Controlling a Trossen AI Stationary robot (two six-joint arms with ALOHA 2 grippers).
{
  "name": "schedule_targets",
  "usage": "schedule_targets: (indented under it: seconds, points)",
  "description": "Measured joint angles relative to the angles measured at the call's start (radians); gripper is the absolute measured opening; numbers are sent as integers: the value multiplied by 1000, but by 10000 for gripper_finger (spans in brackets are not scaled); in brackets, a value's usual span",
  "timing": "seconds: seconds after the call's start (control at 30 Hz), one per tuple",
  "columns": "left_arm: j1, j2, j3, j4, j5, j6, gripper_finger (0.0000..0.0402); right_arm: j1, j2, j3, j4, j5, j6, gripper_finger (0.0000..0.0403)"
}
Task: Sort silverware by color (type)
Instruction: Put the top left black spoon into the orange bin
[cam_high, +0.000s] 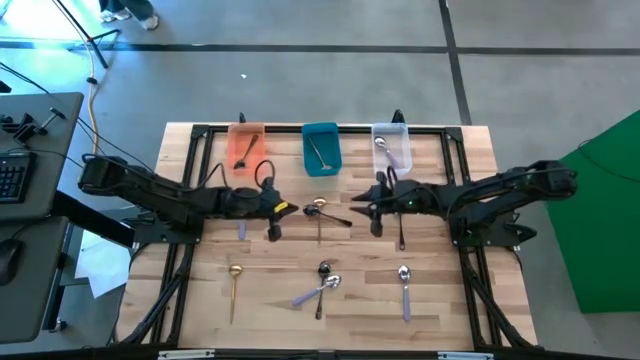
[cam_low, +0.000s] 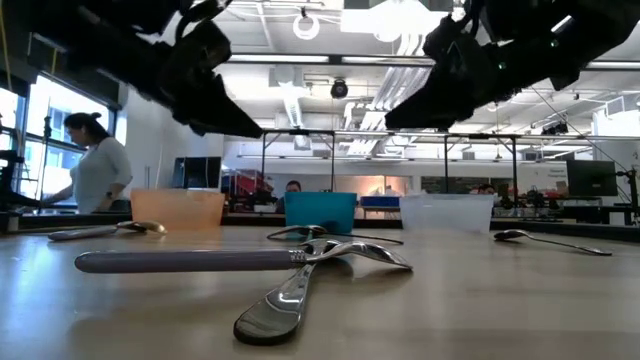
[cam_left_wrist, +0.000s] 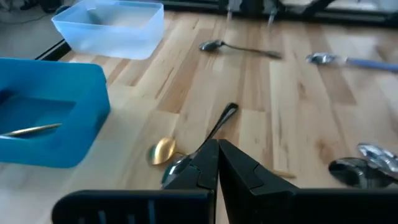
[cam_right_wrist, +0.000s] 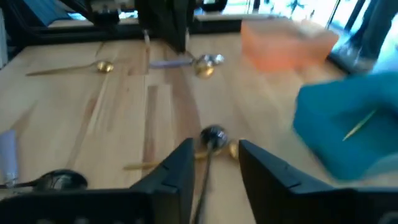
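Note:
A gold spoon (cam_high: 318, 216) and a dark spoon (cam_high: 335, 216) lie crossed on the wooden table (cam_high: 440, 300) at mid-table. My left gripper (cam_high: 290, 210) hovers shut just left of them, and its wrist view shows the gold bowl (cam_left_wrist: 163, 150) and the dark spoon (cam_left_wrist: 219, 122) beyond its tips. My right gripper (cam_high: 356, 207) hovers open just right of them; the dark spoon's bowl (cam_right_wrist: 213, 135) shows on the table between its fingers. In the low view both grippers hang clear above the table. More spoons lie nearer: gold (cam_high: 234, 284), dark (cam_high: 322, 280), lavender-handled (cam_high: 404, 291).
Along the far edge stand an orange bin (cam_high: 246, 146), a teal bin (cam_high: 320, 148) with a gold spoon (cam_left_wrist: 31, 130) in it, and a clear bin (cam_high: 392, 146) with a silver spoon. Another dark spoon (cam_high: 401, 232) lies under the right arm. A person stands in the room beyond the table.

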Motion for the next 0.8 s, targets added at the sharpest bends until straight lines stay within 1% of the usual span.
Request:
schedule_targets:
  seconds: [0.07, 0.17, 0.3, 0.5, 0.67, 0.8]
  points:
    - [-2, 0, -45, 70, 0, -17, 3, 5, 34, 0, 1, 0, 69, 133]
    - [-1, 0, -80, 132, -3, -41, 3, 7, 81, 0, 5, 9, 114, 155]
    - [-1, 0, -100, 143, -3, -72, 3, 17, 147, 33, 2, 49, 129, 170]
    - [-1, 0, -118, 166, -5, -120, 3, 28, 290, 135, -3, 51, 98, 173]
    - [-4, 0, -129, 214, -55, -204, 3, 22, 407, 223, -5, 33, 77, 172]
    - [-23, 0, -129, 220, -98, -206, 3, 12, 491, 292, -55, 32, 80, 172]
